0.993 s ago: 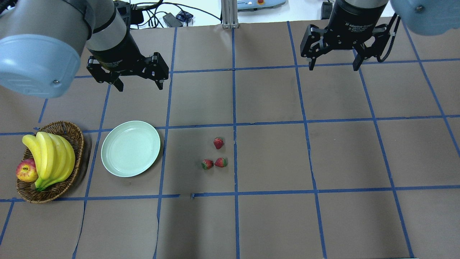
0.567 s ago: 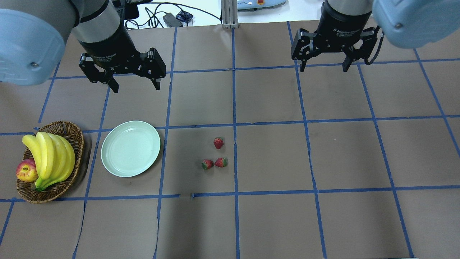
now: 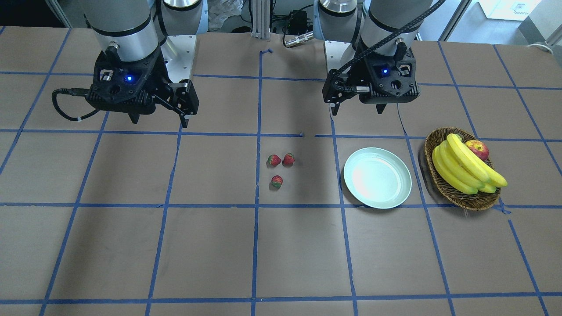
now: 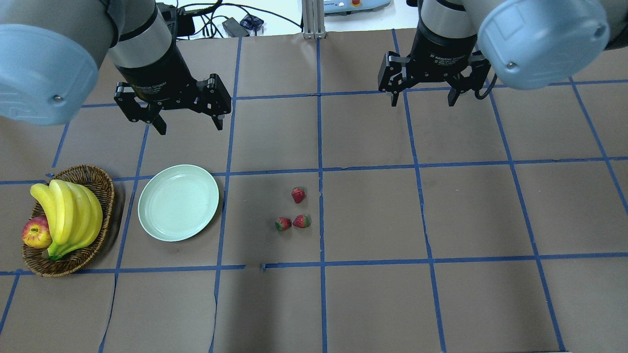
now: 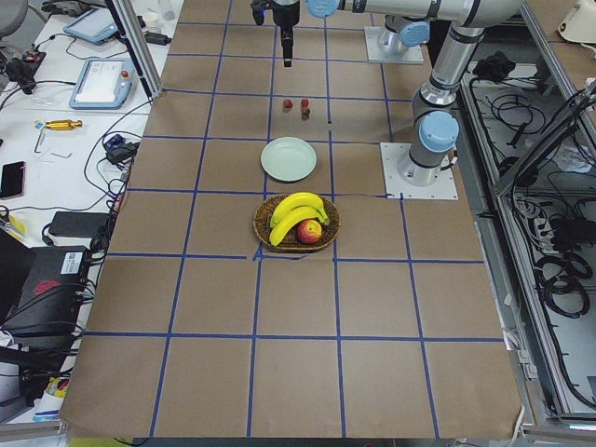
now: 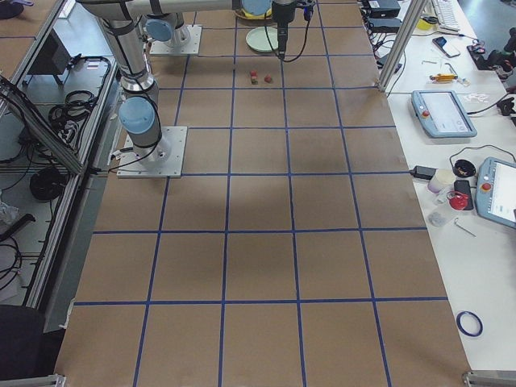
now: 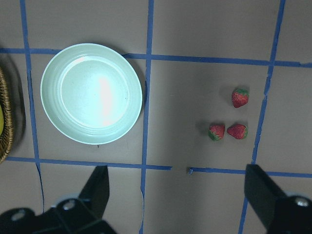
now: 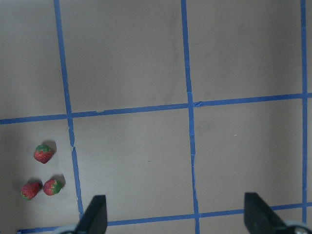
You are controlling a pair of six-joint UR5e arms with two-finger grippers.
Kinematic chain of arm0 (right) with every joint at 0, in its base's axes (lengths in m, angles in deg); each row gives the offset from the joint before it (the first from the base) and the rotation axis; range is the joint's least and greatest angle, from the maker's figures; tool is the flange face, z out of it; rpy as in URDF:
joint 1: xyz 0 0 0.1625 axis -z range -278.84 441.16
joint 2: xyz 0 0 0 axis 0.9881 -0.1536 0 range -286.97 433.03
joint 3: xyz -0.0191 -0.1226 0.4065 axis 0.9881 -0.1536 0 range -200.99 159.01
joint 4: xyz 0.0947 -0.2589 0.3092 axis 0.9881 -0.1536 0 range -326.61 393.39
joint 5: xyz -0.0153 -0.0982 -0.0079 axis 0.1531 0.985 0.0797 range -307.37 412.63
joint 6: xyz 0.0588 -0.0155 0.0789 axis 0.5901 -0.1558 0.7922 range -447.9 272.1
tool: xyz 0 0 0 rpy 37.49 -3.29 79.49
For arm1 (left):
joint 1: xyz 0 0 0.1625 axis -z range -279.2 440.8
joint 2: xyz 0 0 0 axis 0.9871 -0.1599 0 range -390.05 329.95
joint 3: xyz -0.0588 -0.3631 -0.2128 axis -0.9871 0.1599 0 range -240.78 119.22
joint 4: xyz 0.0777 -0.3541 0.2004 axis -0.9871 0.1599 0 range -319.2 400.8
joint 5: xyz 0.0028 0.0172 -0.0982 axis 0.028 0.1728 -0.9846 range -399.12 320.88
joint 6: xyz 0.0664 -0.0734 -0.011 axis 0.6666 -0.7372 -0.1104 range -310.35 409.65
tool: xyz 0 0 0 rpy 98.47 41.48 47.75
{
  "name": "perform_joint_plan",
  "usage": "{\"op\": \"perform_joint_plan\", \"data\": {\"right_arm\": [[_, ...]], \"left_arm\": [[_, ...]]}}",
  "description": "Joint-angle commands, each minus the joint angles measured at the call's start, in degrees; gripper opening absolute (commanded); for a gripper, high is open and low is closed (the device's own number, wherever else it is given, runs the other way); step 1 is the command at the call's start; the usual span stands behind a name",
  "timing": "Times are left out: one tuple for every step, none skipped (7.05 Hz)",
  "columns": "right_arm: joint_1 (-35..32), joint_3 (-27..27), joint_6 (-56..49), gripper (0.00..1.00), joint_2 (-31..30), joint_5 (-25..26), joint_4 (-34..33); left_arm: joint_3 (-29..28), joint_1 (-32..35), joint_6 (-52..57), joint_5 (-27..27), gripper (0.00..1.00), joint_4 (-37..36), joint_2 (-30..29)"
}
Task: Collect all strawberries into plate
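- Left hand (image 4: pixel 190 128) hangs above the table (image 4: pixel 373 211) with its fingers spread wide, gripping nothing; in your overhead view it sits at 12 o'clock from the plate (image 4: pixel 178 202).
- Right hand (image 4: pixel 422 104) is spread just as wide and grips nothing, at about 1 o'clock from the strawberries (image 4: pixel 302 221) and well apart from them.
- You'll find all three strawberries on the table, outside the plate: one alone, and two just beside each other at 6 o'clock from it.
- Your plate lies at 9 o'clock from the berries, well apart from them.
- At 9 o'clock from the plate, near it but not touching, a wicker basket (image 4: pixel 93 171) holds a bunch of bananas (image 4: pixel 68 211) and an apple (image 4: pixel 36 233).
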Motion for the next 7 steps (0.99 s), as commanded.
{"op": "perform_joint_plan", "data": {"right_arm": [[0.1, 0.0, -0.2, 1.0, -0.1, -0.1, 0.0], [-0.1, 0.3, 0.1, 1.0, -0.1, -0.2, 0.0], [-0.1, 0.3, 0.2, 1.0, -0.1, -0.2, 0.0], [-0.1, 0.3, 0.2, 1.0, -0.1, -0.1, 0.0], [-0.1, 0.3, 0.3, 1.0, -0.1, -0.2, 0.0], [-0.1, 0.1, 0.4, 1.0, -0.1, -0.1, 0.0], [-0.1, 0.3, 0.4, 1.0, -0.1, -0.2, 0.0]], "left_arm": [[0.2, 0.0, 0.0, 0.1, 1.0, -0.1, 0.0], [0.2, 0.0, 0.0, 0.0, 1.0, -0.1, 0.0], [0.1, 0.0, 0.1, 0.1, 1.0, -0.2, -0.1], [0.1, 0.0, 0.1, 0.1, 1.0, -0.2, -0.1], [0.1, 0.0, 0.1, 0.1, 1.0, -0.2, -0.1], [0.1, 0.0, 0.1, 0.1, 1.0, -0.2, -0.1], [0.1, 0.0, 0.1, 0.1, 1.0, -0.2, -0.1]]}}
